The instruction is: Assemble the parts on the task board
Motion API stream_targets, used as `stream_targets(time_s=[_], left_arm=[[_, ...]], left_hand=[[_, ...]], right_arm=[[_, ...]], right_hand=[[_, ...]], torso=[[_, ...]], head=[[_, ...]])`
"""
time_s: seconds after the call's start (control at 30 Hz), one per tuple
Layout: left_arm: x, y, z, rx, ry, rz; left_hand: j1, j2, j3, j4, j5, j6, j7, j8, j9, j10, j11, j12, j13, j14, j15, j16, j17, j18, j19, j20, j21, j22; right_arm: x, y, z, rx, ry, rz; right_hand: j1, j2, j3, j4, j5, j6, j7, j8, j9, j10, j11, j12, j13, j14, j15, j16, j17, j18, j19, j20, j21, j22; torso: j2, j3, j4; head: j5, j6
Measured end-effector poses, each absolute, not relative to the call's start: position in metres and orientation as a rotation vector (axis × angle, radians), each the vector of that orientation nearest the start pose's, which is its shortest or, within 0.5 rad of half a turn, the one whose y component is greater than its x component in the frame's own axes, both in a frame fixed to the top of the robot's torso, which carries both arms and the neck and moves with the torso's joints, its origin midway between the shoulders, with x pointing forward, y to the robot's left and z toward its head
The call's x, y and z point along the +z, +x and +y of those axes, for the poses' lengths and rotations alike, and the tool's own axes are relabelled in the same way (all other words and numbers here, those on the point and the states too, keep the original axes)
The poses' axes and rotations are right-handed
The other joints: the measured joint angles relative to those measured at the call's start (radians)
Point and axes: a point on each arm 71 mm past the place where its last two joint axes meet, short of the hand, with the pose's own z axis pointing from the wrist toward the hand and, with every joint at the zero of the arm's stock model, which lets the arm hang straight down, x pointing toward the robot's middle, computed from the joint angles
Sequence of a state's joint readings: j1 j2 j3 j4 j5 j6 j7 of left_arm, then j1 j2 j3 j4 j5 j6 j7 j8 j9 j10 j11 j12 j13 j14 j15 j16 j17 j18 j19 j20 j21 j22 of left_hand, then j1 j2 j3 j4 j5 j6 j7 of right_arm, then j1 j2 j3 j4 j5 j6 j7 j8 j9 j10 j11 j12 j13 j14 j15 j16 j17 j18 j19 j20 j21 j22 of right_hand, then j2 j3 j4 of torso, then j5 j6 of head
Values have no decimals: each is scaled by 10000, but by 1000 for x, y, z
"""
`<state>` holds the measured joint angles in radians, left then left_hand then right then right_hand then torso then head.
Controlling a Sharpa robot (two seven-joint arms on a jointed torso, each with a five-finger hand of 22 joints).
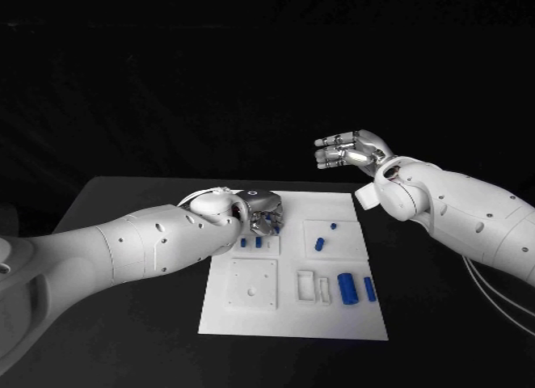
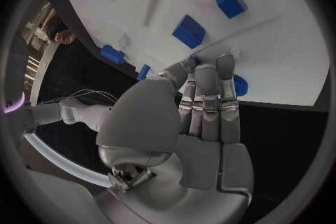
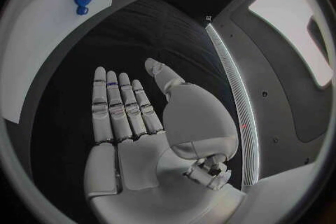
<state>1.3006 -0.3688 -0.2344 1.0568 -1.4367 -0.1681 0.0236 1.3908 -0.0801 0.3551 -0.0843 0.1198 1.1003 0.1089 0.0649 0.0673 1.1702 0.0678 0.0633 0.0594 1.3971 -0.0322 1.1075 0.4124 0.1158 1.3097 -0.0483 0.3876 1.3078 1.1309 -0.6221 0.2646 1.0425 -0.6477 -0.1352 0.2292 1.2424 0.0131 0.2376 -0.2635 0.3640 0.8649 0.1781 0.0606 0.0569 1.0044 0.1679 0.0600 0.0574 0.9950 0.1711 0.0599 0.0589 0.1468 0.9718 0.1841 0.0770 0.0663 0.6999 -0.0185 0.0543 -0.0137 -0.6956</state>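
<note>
Over the task board's far-left corner, left robot hand reaches down, fingers bent and together, tips on the white surface near blue parts; nothing gripped. Right robot hand raised clear, open, empty. Step, likely: picking a part. Next: close fingers round one.

This looks like a robotics lab or test cell rather than a home or shop; a black desk stands against a dark, unlit backdrop, bare but for a white task board with shaped recesses and small blue parts; two white robot arms reach over it; the room behind is dim, perhaps with shelving at one edge, too blurred to be sure.
</note>
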Motion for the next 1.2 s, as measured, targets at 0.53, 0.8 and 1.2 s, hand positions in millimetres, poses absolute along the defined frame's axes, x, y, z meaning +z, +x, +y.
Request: stream_targets(time_s=[0.53, 0.8, 1.2], left_arm=[[-221, 541, 79, -6366, 4687, 17755], [-222, 542, 84, -6382, 4448, 17445], [-205, 541, 102, -7009, 3374, 16889]], left_hand=[[180, 379, -171, -163, 31, 1136, -202, -25, 76, 1198, -300, -40, -10, 156, -150, 0, -44, -14, -90, -90, 243, -2], [90, 461, 163, -385, -11, 1219, -215, -25, 95, 1302, -338, -113, -10, 182, -144, 0, -75, -91, -107, -183, 418, -3], [22, 419, 270, -425, 33, 1140, -144, -40, 32, 1122, -263, -70, 24, 181, -142, -46, -85, -155, -151, -176, 498, -4]], right_arm=[[-155, 579, -239, 12427, 6767, 14754], [-156, 580, -241, 12364, 6806, 14747], [-156, 580, -244, 12307, 6821, 14741]], right_hand=[[0, 0, 0, 0, 0, 0, 0, 0, 0, 0, 0, 0, 0, 0, 0, 0, 0, 0, 0, 0, 0, 0], [0, 0, 0, 0, 0, 0, 0, 0, 0, 0, 0, 0, 0, 0, 0, 0, 0, 0, 0, 0, 0, 0], [0, 0, 0, 0, 0, 0, 0, 0, 0, 0, 0, 0, 0, 0, 0, 0, 0, 0, 0, 0, 0, 0]], torso=[[-12, -2, 12], [-16, -7, 12], [-23, -6, 15]], head=[[1, -35], [22, 18], [59, 119]])
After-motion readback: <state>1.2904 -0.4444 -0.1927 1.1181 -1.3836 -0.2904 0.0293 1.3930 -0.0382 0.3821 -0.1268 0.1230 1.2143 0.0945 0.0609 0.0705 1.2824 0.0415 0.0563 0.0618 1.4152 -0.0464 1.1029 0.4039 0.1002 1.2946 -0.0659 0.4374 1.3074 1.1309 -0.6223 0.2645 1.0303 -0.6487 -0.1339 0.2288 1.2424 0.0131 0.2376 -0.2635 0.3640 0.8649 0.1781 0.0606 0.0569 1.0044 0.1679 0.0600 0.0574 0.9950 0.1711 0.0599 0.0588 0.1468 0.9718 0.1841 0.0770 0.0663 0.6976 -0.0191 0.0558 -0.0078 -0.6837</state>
